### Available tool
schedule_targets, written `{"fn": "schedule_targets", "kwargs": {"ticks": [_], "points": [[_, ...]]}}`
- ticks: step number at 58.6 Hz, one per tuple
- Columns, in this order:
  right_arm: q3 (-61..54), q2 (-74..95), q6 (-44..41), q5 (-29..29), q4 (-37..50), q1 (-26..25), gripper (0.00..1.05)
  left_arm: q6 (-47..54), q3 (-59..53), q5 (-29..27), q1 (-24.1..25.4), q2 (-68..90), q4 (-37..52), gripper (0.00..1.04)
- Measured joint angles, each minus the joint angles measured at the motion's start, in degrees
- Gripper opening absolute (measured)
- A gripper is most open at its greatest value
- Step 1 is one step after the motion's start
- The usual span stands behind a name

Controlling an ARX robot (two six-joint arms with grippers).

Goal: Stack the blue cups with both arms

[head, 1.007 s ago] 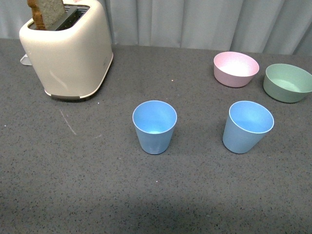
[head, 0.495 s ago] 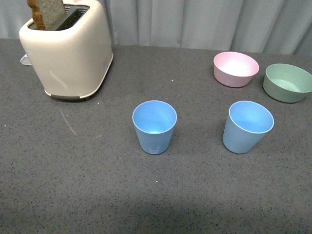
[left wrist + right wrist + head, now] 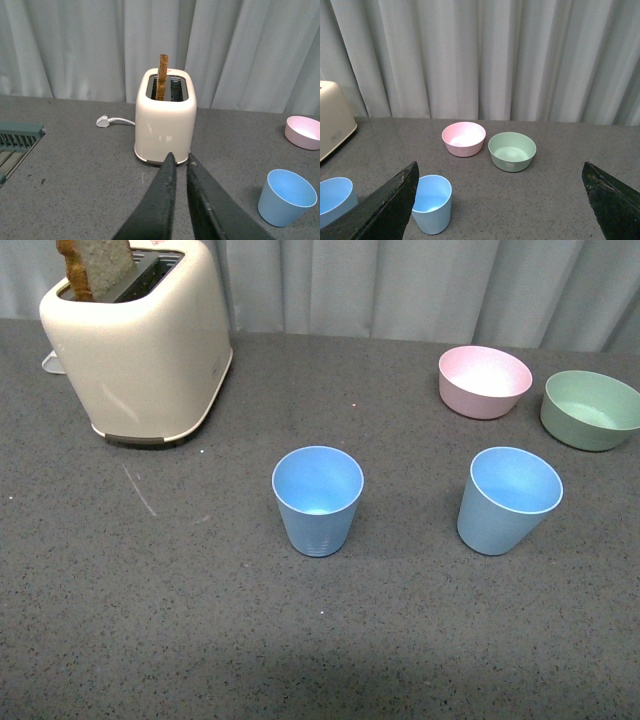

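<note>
Grey surface (image 3: 200,630) carries two blue cups (image 3: 318,498) (image 3: 508,502), upright and well apart; our left tool (image 3: 180,159) seems nearly pressed together, our right tool (image 3: 500,167) is spread wide.

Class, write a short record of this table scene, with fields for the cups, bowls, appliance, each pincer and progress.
Cups: left cup and right cup, both blue, upright, apart, empty
Bowls: pink bowl beside green bowl, behind right cup
Appliance: cream toaster, far left, bread slice sticking up
Left pincer: closed, holding nothing
Right pincer: wide open, holding nothing
Progress: cups not stacked
</note>
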Motion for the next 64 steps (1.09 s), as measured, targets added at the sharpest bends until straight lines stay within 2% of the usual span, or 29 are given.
{"fn": "schedule_targets", "kwargs": {"ticks": [4,6,11,14,18,26,35,44,64], "points": [[0.0,0.0,0.0,0.0,0.0,0.0,0.95,0.0,0.0,0.0,0.0,0.0,0.0,0.34],[0.0,0.0,-0.8,-0.5,0.1,-0.1,0.95,0.0,0.0,0.0,0.0,0.0,0.0,0.39],[0.2,3.1,-8.6,-4.2,2.3,-1.3,0.95,0.0,0.0,0.0,0.0,0.0,0.0,0.54],[0.9,8.1,-12.9,-3.9,5.0,-1.3,0.95,0.0,0.0,0.0,0.0,-0.1,0.0,0.62],[3.1,18.0,-14.2,-3.3,9.5,-1.2,0.95,0.0,0.0,0.0,0.0,-0.1,0.0,0.75],[9.7,40.3,-11.1,-2.9,17.8,-0.1,0.95,0.0,0.0,0.0,0.0,-0.1,0.0,0.98],[20.1,63.8,-4.9,-3.5,20.2,1.3,0.95,0.1,0.0,0.0,0.0,-0.1,0.0,0.98],[35.8,87.9,2.8,-3.0,12.5,4.2,0.95,0.1,0.0,0.0,0.0,-0.1,0.0,0.98],[50.4,107.0,7.9,-1.5,0.4,7.9,0.95,0.1,0.0,0.0,0.0,-0.1,0.0,0.98]]}}
